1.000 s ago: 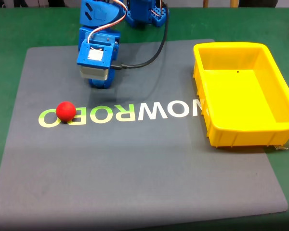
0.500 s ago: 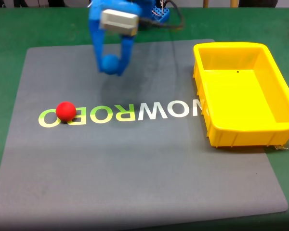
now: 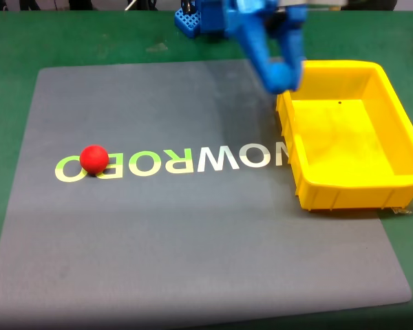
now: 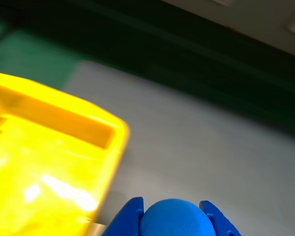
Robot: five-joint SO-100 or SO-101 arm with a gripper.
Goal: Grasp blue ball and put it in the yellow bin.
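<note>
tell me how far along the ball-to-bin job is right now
Done: the blue ball is off the mat, pinched between the pincer fingers in the wrist view. In hand: the carry, with the pincer in the air at the far-left corner of the yellow bin in the fixed view, not clearly over the inside. Left: move over the bin and let go. The red ball sits on the mat lettering.

Your blue plastic robot arm (image 3: 244,24) reaches out from its base at the 12 o'clock edge of the fixed view and points down toward 4 o'clock. Your blue two-finger gripper (image 3: 282,75) hangs up in the air, a bit blurry. In the wrist view, your gripper (image 4: 173,216) squeezes the small round blue ball (image 4: 173,221) between both fingertips (image 4: 130,219).
</note>
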